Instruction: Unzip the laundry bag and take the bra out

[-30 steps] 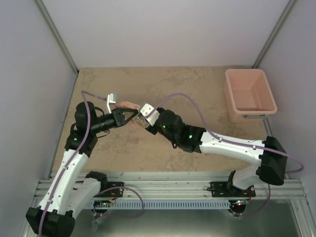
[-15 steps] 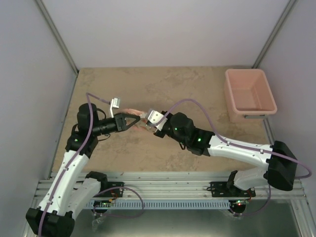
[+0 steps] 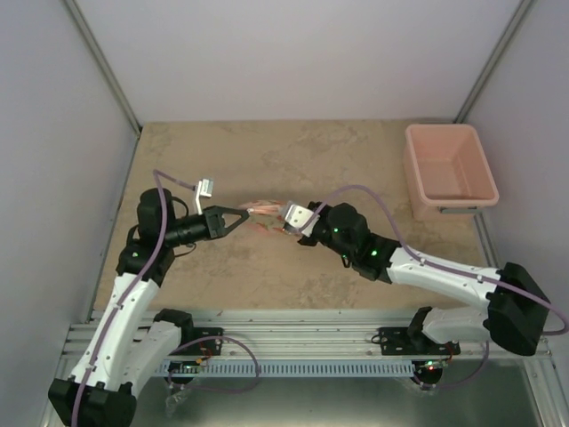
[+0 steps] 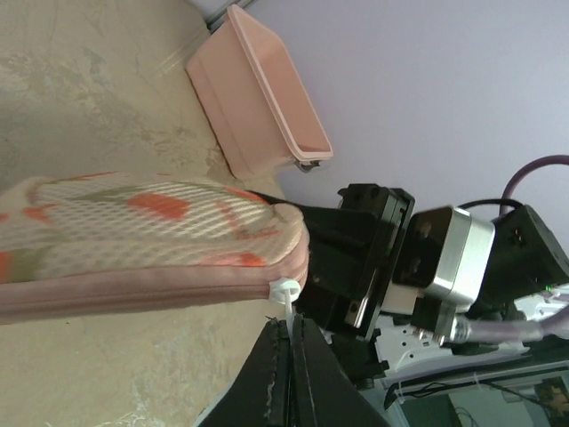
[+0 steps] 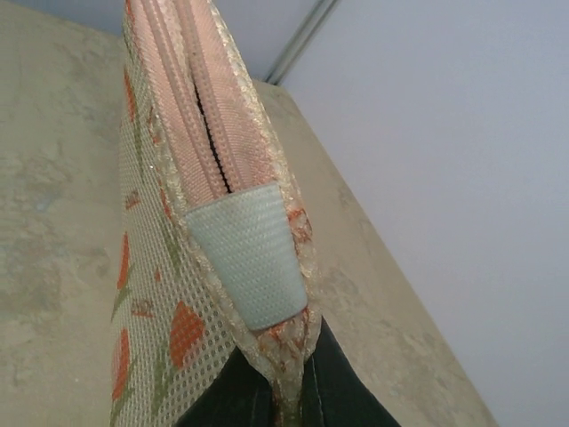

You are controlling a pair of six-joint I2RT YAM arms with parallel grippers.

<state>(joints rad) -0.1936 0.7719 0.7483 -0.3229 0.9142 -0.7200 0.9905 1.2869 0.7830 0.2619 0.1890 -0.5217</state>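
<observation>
The laundry bag [image 3: 265,213] is a pale mesh pouch with orange print and pink zip trim, held off the table between both grippers. My left gripper [image 3: 246,216] is shut on the white zip pull [image 4: 290,298] at the bag's end [image 4: 151,240]. My right gripper [image 3: 286,222] is shut on the bag's fabric corner [image 5: 289,356], just under a pale green tab [image 5: 244,258]. The pink zip [image 5: 209,116] runs up from the tab, with a thin dark slit showing. The bra is hidden.
A rigid pink plastic tub [image 3: 448,171] stands at the back right of the tan table [image 3: 293,160]; it also shows in the left wrist view [image 4: 258,93]. Grey walls close in the back and sides. A metal rail [image 3: 302,342] runs along the near edge.
The right gripper has moved to the right with the bag between both grippers. The right arm has drawn back and stretched out to the right. Both grips are unchanged.
</observation>
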